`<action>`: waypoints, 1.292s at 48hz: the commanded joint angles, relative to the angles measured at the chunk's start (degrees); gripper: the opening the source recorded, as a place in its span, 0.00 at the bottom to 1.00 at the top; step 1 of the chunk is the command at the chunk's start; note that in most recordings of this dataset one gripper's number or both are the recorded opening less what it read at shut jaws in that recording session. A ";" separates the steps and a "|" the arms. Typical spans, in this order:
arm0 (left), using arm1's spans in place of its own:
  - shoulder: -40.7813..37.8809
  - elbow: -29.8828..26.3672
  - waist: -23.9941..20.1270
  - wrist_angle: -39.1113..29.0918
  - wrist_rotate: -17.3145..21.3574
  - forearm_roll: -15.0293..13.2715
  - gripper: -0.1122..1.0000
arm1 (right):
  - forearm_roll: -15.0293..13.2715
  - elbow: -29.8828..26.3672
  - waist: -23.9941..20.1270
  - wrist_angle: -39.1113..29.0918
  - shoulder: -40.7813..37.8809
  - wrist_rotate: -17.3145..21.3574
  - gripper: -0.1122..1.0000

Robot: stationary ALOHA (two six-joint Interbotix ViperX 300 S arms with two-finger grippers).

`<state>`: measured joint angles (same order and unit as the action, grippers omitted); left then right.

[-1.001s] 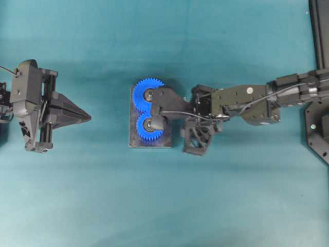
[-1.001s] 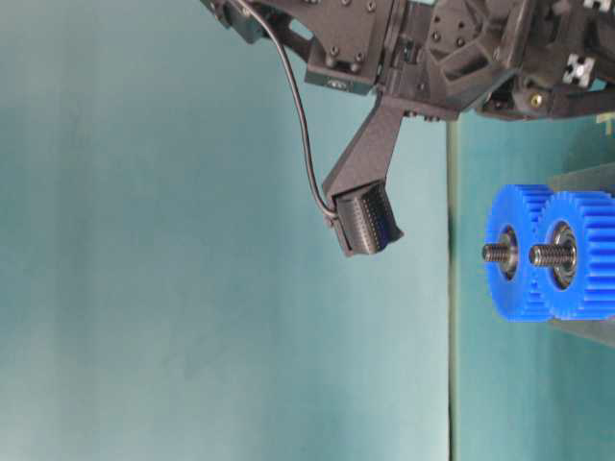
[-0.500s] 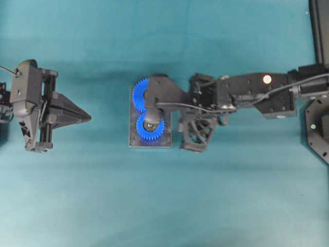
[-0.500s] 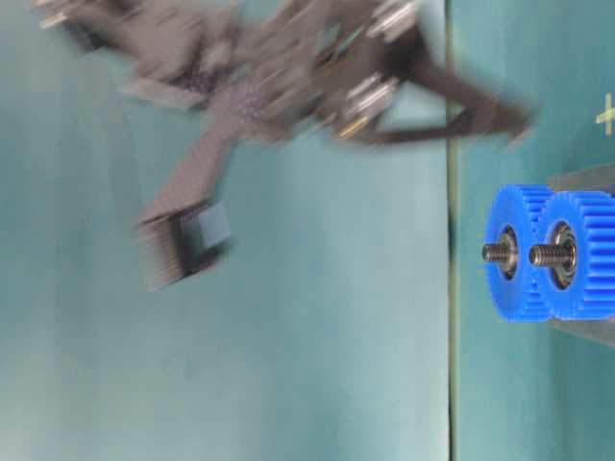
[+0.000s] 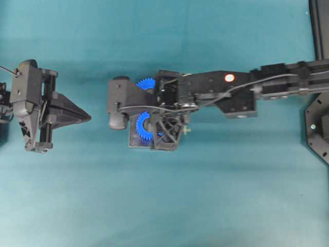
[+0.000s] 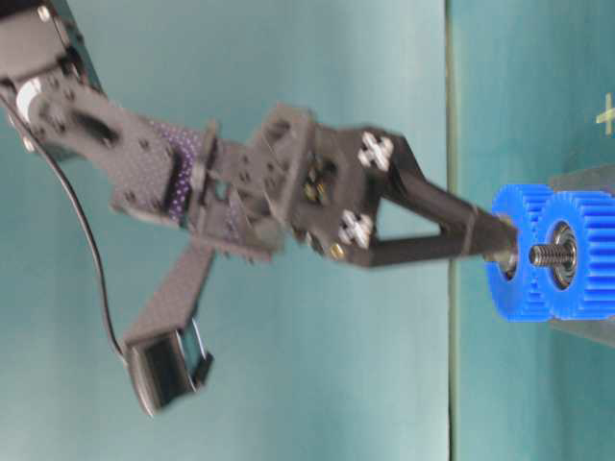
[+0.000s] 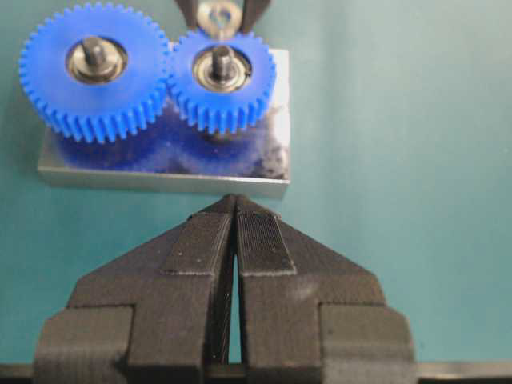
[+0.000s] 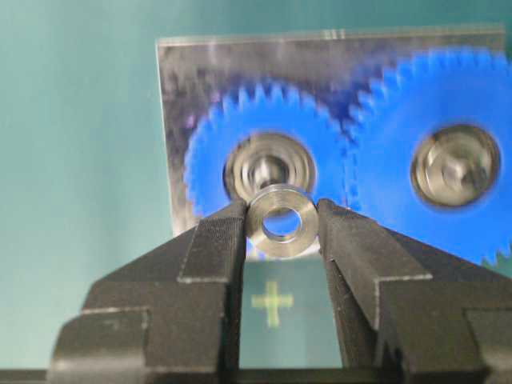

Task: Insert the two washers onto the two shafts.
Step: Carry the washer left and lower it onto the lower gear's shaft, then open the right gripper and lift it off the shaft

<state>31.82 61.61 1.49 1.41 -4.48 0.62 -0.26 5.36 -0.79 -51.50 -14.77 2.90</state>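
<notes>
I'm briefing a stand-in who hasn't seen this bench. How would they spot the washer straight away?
Find the metal base plate at the table's middle, carrying two meshed blue gears. Close by the smaller gear's shaft, the right tool pinches a small silver ring: the washer. Unlike the bearings set into the gears, it is loose, bare metal with an open hole.

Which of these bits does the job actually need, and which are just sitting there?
In the job:
washer
shaft
right gripper, holding the washer

Just there:
second gear
metal base
left gripper, shut and idle
</notes>
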 commanded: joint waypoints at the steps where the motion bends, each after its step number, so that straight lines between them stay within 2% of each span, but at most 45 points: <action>1: 0.35 -1.05 0.09 0.44 -0.09 0.18 0.10 | -0.09 -1.85 -0.18 0.00 0.53 -0.79 0.37; 57: 0.53 -0.79 0.09 0.44 -0.09 0.18 0.10 | 0.09 -2.90 0.35 -1.93 -2.02 0.35 0.37; 60: 0.44 -0.79 0.09 0.44 -0.09 0.18 0.10 | 0.18 -3.16 0.35 -1.93 -2.02 0.44 0.38; 62: 0.44 -0.79 0.09 0.53 -0.09 0.26 0.10 | 0.18 -3.34 0.35 -1.93 -1.93 0.44 0.42</action>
<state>31.90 61.61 1.49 1.49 -4.48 0.70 -0.18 3.52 -0.70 -53.53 -18.02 2.72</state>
